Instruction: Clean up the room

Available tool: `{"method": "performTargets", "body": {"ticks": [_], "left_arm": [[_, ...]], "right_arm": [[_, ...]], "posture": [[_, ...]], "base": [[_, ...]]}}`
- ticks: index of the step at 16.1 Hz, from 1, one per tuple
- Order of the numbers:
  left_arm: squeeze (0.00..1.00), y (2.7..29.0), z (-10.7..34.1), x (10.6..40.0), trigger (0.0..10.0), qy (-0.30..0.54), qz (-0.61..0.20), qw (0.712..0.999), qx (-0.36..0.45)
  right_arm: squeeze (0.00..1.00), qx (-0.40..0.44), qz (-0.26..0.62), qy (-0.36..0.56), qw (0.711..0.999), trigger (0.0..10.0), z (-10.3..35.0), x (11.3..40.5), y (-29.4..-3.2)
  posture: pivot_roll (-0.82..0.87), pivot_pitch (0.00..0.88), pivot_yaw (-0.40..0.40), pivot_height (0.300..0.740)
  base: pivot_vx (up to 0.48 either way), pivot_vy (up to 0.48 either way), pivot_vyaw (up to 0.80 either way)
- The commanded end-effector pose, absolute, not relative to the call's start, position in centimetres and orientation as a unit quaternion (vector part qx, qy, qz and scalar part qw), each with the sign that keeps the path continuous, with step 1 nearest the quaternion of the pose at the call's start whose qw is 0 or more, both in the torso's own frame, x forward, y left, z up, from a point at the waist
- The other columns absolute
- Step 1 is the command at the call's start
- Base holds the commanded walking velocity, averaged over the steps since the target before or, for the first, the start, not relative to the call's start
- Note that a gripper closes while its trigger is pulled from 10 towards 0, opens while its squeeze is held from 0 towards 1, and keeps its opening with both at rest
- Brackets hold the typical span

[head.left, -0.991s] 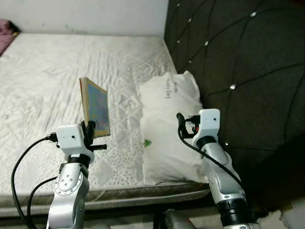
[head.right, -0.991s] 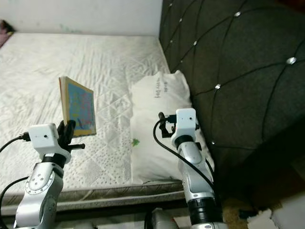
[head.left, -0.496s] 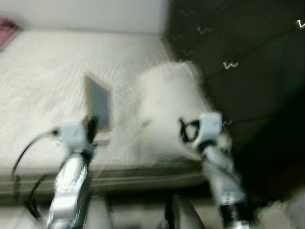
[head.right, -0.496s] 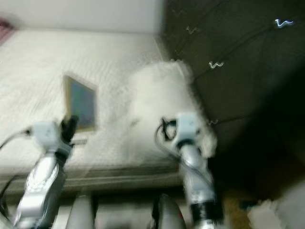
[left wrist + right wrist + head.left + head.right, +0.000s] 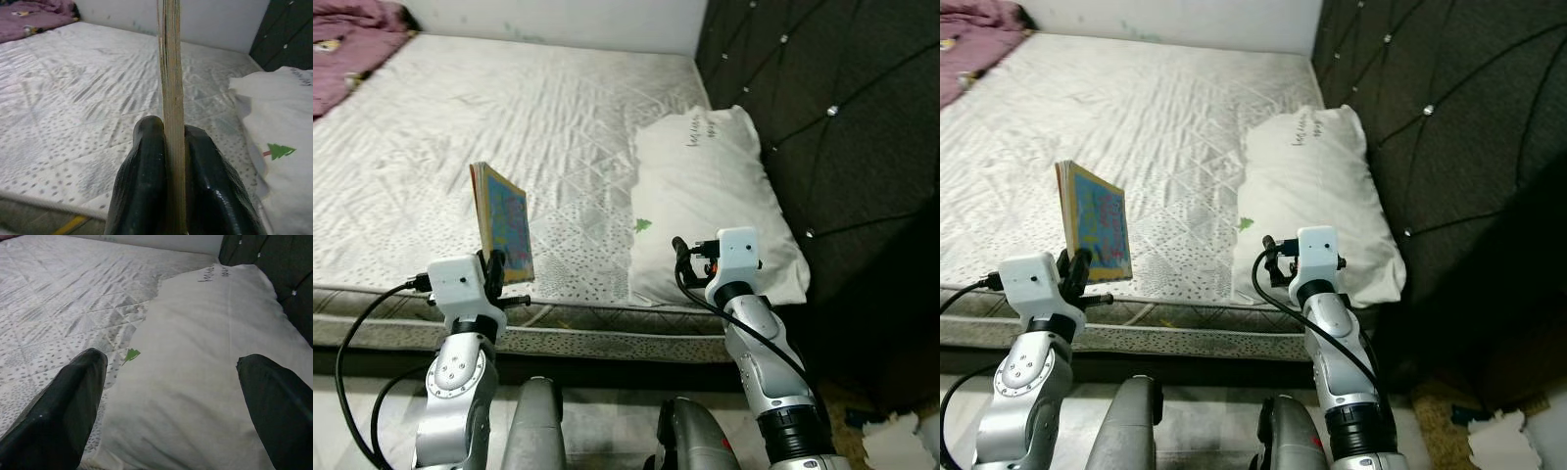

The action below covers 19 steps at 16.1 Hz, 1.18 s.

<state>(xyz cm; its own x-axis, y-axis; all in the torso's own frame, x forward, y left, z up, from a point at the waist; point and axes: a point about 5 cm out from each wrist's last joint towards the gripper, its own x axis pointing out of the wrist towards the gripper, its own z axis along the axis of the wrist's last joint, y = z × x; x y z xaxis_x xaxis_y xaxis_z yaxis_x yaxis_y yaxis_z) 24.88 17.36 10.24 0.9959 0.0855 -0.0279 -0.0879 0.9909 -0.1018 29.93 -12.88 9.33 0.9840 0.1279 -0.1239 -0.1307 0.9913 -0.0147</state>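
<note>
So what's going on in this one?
The robot stands at the edge of a bare mattress. Its left gripper is shut on a thin colourful book, held upright on edge above the mattress's near side. The right gripper is open and empty, raised just in front of a white pillow that lies against the dark tufted headboard. A purple blanket sits at the mattress's far corner.

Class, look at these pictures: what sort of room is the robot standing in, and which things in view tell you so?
Most likely a bedroom. A bare quilted mattress lies before the robot, a white pillow rests at its head against a dark tufted headboard, and purple bedding is bunched at the far corner.
</note>
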Motion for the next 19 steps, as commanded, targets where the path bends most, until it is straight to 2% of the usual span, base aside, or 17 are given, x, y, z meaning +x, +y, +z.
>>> {"method": "performTargets", "body": {"ticks": [1,5,16,19], "left_arm": [[0.0,17.04,11.49,25.28,10.0,-0.019,0.035,0.998,-0.051],[0.0,16.81,11.76,25.6,10.0,-0.022,0.03,0.998,-0.056],[0.0,16.34,11.96,25.92,10.0,-0.03,0.017,0.997,-0.065],[0.0,16.31,11.97,25.92,10.0,-0.03,0.014,0.997,-0.063]], "right_arm": [[0.0,-0.017,0.069,0.059,0.996,10.0,9.44,30.06,-12.86],[0.0,-0.015,0.071,0.056,0.996,10.0,9.58,30.2,-12.61],[0.0,-0.019,0.074,0.058,0.995,10.0,9.5,30.46,-12.75],[0.0,-0.019,0.077,0.058,0.995,10.0,9.42,30.42,-12.66]], "posture": [[0.11,0.036,-0.049,0.612],[0.1,0.061,-0.046,0.557],[0.1,0.04,-0.051,0.557],[0.1,0.039,-0.05,0.557]], "base": [[0.0,0.0,0.0],[0.0,0.0,0.0],[0.0,0.0,0.0],[0.317,0.0,0.0]]}}
